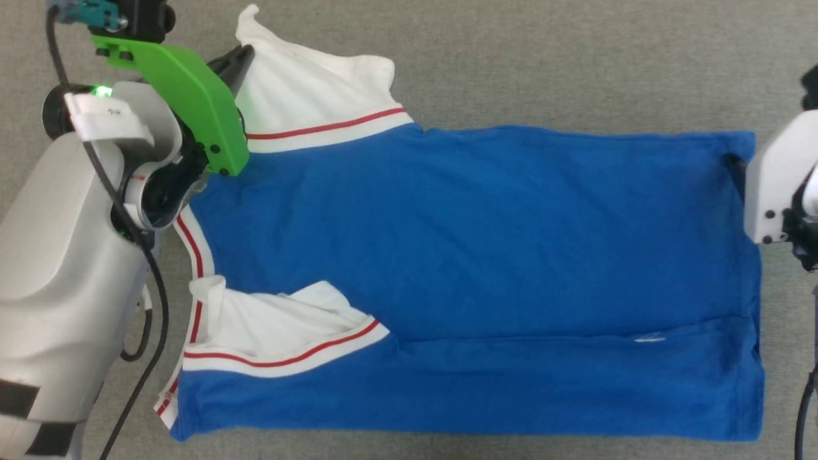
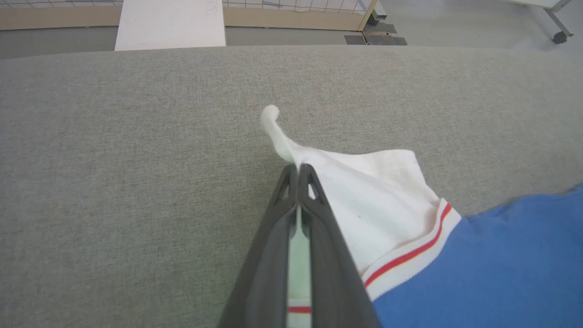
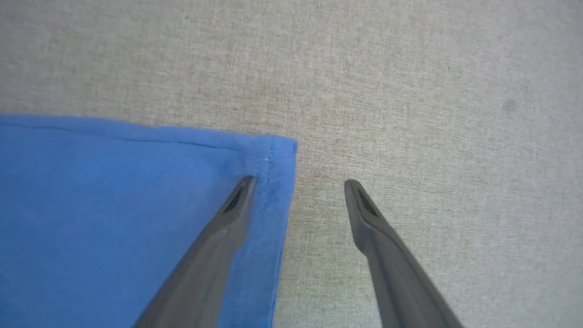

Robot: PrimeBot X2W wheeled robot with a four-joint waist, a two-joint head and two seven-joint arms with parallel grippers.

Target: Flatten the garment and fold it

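Across the grey tabletop (image 1: 575,64) the garment (image 1: 473,255) lies spread, blue body flat, and the near sleeve (image 1: 275,332) is flopped back onto the blue. Up at the far sleeve (image 1: 307,89) sits the left gripper (image 1: 239,61), jaws on its outer edge.

Left wrist view now: jaws pinched tight together on that white sleeve, cloth sandwiched between them, a little twist of fabric poking out past the tips. Bare tabletop lies beyond the garment and off to its side, plenty of room.

Right wrist view: the right gripper (image 3: 299,181) has its jaws spread wide, gripping nothing. They straddle the garment's hem corner (image 3: 278,150), one finger over the blue, the other over bare tabletop just beside the edge. Whether they touch down, I can't tell.
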